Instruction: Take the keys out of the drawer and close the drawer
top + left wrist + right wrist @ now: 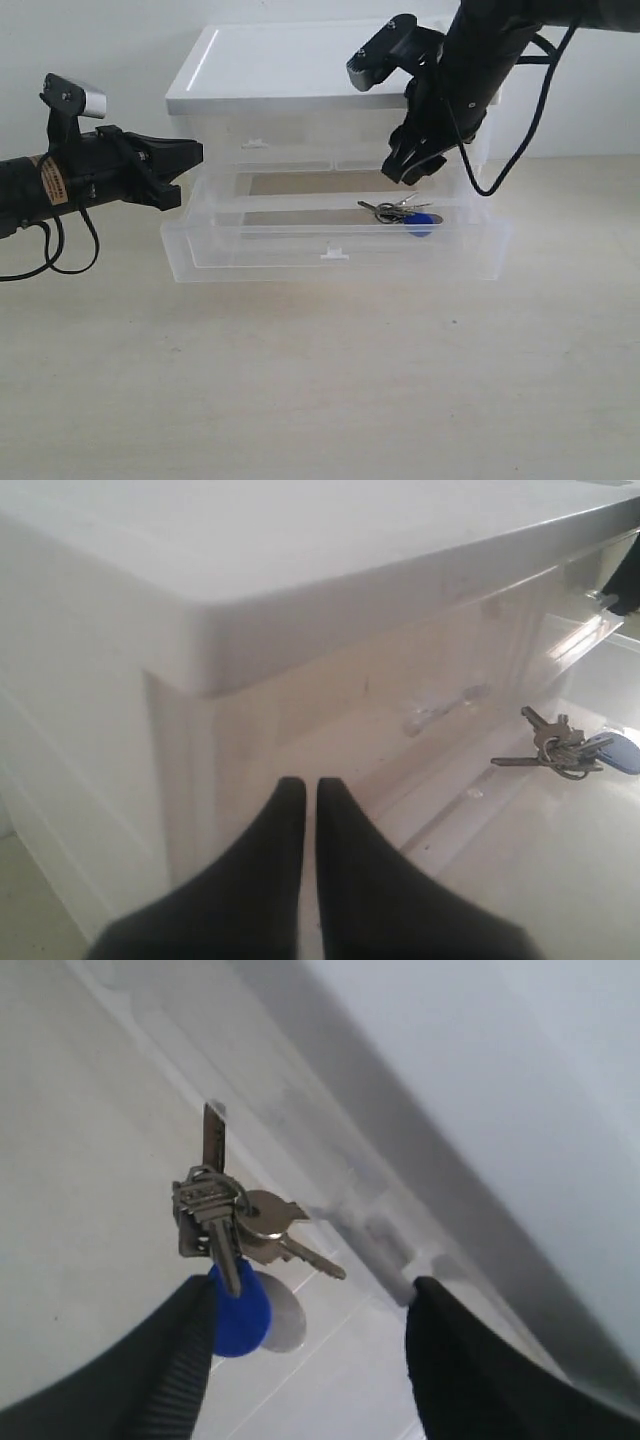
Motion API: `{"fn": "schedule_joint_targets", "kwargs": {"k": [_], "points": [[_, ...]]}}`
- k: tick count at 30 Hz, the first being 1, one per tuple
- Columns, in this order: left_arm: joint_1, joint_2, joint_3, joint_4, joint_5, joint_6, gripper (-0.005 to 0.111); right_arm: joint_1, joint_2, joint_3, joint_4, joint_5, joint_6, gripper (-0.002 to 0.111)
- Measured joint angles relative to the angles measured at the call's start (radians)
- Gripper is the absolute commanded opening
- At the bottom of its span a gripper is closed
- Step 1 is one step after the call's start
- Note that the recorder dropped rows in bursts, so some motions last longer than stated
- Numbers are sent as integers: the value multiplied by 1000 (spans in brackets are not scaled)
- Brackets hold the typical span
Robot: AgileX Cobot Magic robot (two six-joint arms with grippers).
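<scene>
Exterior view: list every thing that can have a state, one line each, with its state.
drawer: pulled open, keys inside.
keys: lying on the drawer floor, not gripped.
upper left drawer: shut.
left gripper: shut, empty.
right gripper: open, empty, above the keys.

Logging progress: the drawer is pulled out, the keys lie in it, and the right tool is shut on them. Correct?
No: the right tool is open, over the keys without gripping them, as the right wrist view shows. The drawer is out, keys inside.
</scene>
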Motion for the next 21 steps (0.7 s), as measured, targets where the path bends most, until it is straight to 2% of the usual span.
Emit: {"fn": "schedule_joint_targets", "kwargs": {"k": [4, 12, 21], "points": [[0, 0, 0, 0, 0, 0, 4, 0, 43, -45, -2, 70, -21, 51], [0, 0, 0, 1, -2, 0, 4, 2, 38, -52, 21, 92, -72, 51], [0, 0, 0, 1, -2, 0, 4, 24, -72, -47, 174, 213, -61, 51]]}}
